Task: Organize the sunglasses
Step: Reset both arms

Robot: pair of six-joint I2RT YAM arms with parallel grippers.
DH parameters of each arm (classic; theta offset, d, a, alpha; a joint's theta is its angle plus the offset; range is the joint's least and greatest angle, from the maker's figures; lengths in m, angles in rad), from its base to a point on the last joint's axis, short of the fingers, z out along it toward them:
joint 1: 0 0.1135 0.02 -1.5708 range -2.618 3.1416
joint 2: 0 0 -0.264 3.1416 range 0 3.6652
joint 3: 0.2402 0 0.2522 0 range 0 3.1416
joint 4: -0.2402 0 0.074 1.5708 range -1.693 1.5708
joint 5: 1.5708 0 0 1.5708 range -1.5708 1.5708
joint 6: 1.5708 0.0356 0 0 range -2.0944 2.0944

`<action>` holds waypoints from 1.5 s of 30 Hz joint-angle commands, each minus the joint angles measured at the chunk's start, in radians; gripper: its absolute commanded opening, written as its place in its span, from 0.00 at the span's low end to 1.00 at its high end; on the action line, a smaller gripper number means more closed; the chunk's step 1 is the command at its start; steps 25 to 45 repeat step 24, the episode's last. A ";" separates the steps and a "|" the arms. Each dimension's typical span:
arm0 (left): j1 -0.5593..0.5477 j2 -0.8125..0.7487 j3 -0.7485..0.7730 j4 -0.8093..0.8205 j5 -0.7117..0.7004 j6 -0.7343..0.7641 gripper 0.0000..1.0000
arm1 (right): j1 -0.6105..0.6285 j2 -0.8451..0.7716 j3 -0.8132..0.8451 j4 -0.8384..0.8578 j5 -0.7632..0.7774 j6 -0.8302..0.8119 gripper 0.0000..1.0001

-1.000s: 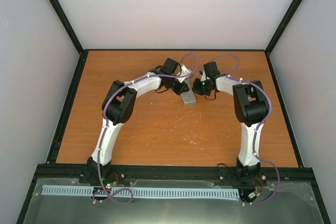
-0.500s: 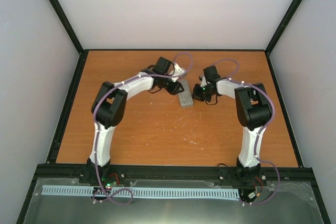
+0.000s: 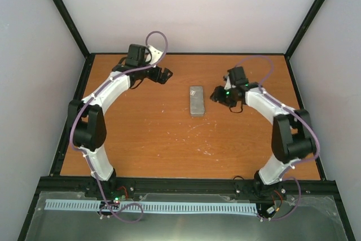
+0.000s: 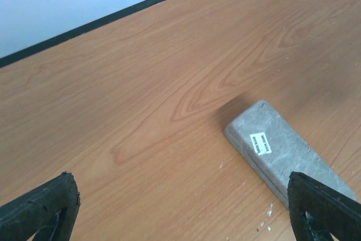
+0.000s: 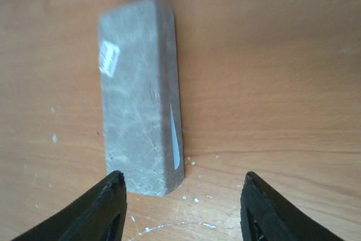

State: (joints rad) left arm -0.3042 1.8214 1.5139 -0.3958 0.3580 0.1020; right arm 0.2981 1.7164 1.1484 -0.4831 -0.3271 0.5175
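Note:
A grey rectangular case (image 3: 196, 101) lies shut on the wooden table (image 3: 141, 139), a small white label on its lid. The sunglasses are not in view. My left gripper (image 3: 164, 75) hangs open to the case's left, well apart from it; in the left wrist view the case (image 4: 282, 150) lies at the lower right, near the right fingertip (image 4: 321, 207). My right gripper (image 3: 218, 95) stands open just right of the case. In the right wrist view the case (image 5: 135, 100) lies ahead of the open gripper (image 5: 183, 207), with a pale blue sliver (image 5: 175, 139) showing along its side seam.
White scuff marks and crumbs (image 5: 197, 196) dot the wood near the case. A black frame rail (image 3: 186, 54) borders the table at the back, and pale walls rise behind and at both sides.
Both grippers have opened and drawn away from the case. The left arm swung far back and to the left; the right arm moved a little to the right. The case now lies alone.

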 commanded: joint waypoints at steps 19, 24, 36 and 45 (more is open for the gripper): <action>0.277 -0.232 -0.297 0.006 0.052 -0.106 0.99 | -0.227 -0.217 -0.028 -0.192 0.292 -0.038 0.61; 0.277 -0.224 -0.304 0.006 0.063 -0.116 1.00 | -0.241 -0.199 -0.030 -0.180 0.274 -0.017 0.61; 0.277 -0.224 -0.304 0.006 0.063 -0.116 1.00 | -0.241 -0.199 -0.030 -0.180 0.274 -0.017 0.61; 0.277 -0.224 -0.304 0.006 0.063 -0.116 1.00 | -0.241 -0.199 -0.030 -0.180 0.274 -0.017 0.61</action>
